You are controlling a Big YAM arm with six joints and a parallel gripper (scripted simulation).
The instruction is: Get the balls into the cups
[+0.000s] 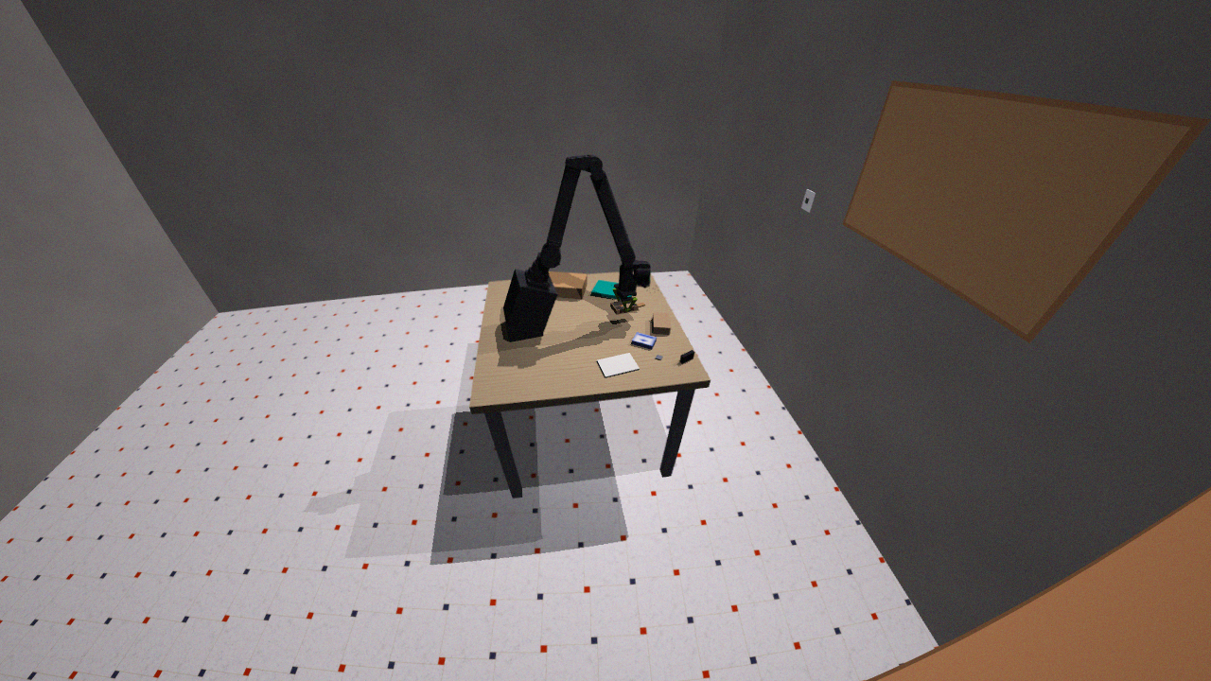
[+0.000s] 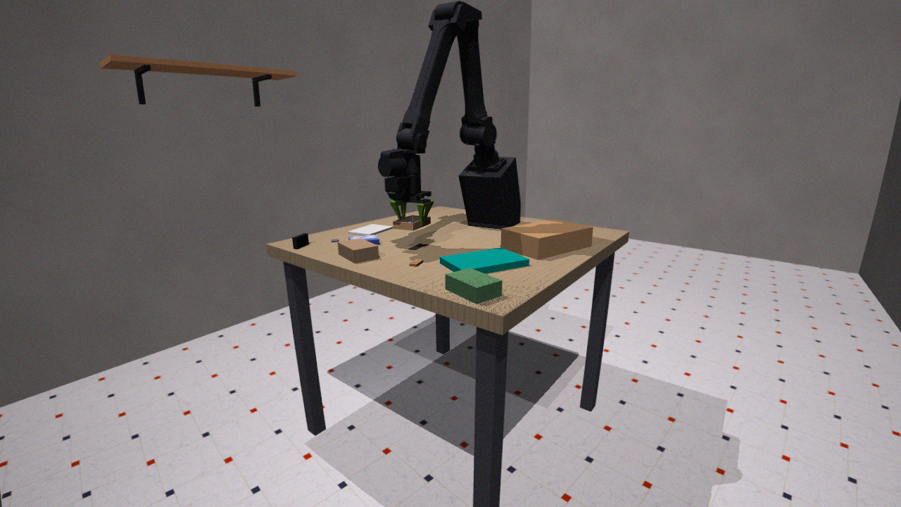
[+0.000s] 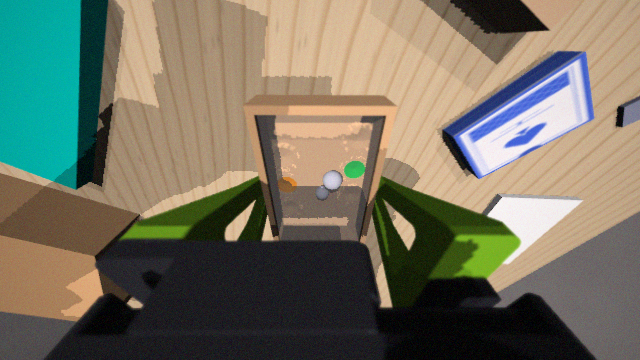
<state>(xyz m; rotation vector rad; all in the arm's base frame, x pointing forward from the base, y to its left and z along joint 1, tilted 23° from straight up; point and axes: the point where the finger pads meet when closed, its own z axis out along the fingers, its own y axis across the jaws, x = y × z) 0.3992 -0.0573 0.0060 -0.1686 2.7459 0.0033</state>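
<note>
A: Count inside the wooden-framed puzzle box with the clear cover (image 3: 320, 106)?

B: Two grey balls, one large pale ball (image 3: 332, 179) and one smaller darker ball (image 3: 322, 193). Two cup marks, one green (image 3: 355, 169), one orange (image 3: 286, 184).

A: Flat blocks on the light wooden table (image 2: 554, 265)?

B: One teal slab (image 2: 483, 259), one dark green block (image 2: 473, 284), two tan boxes, the large (image 2: 546, 238) and the small (image 2: 357, 250). One white card (image 3: 530, 217), one blue-bordered card (image 3: 525, 112).
</note>
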